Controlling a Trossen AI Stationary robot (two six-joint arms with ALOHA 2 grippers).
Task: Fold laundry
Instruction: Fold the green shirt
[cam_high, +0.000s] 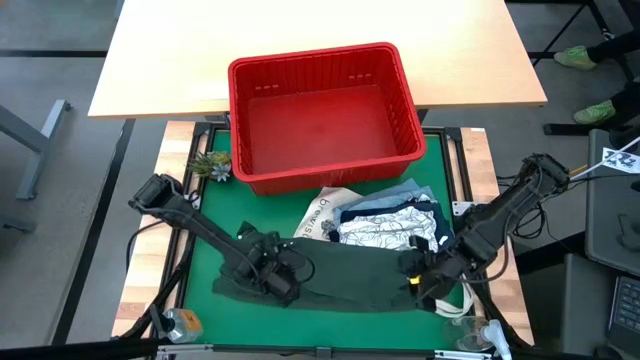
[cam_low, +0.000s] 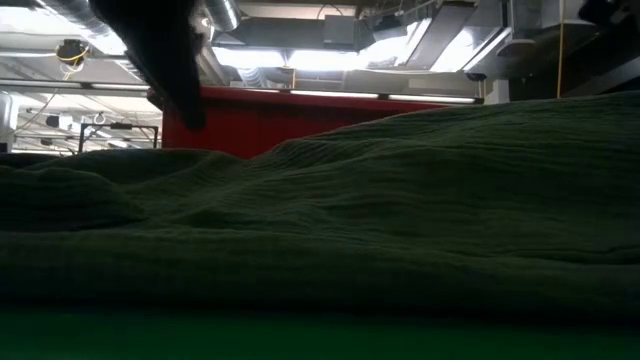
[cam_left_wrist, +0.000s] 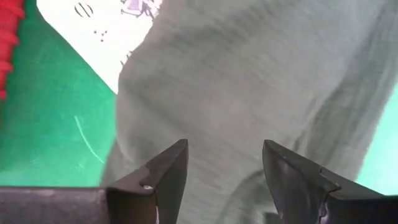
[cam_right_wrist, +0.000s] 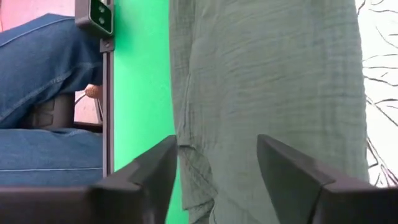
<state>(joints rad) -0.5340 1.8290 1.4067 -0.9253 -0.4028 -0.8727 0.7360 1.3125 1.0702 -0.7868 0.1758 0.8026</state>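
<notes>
The work looks to be early on. One olive garment (cam_high: 340, 275) lies spread on the green table (cam_high: 200, 265) in front of the basket (cam_high: 325, 115), stretched sideways into a long flat band, which may be one fold already laid or only a smoothing out (I cannot tell which). The other laundry (cam_high: 385, 222) sits in an unsorted heap between that garment and the basket: a white leaf-print piece on top, navy and light blue denim under it, and a white printed bag corner poking out on the left. None of that heap is folded, and the basket is empty, so most of the task remains.

The left pincer (cam_left_wrist: 224, 168) sits at the garment's left end with its jaws apart and cloth showing in the gap, gripping nothing. The right pincer (cam_right_wrist: 214, 165) is at the right end, likewise released over the cloth edge.

The olive cloth is thin, crinkled and ribbed, lying in soft ridges in the low view, likely to slump when lifted.
</notes>
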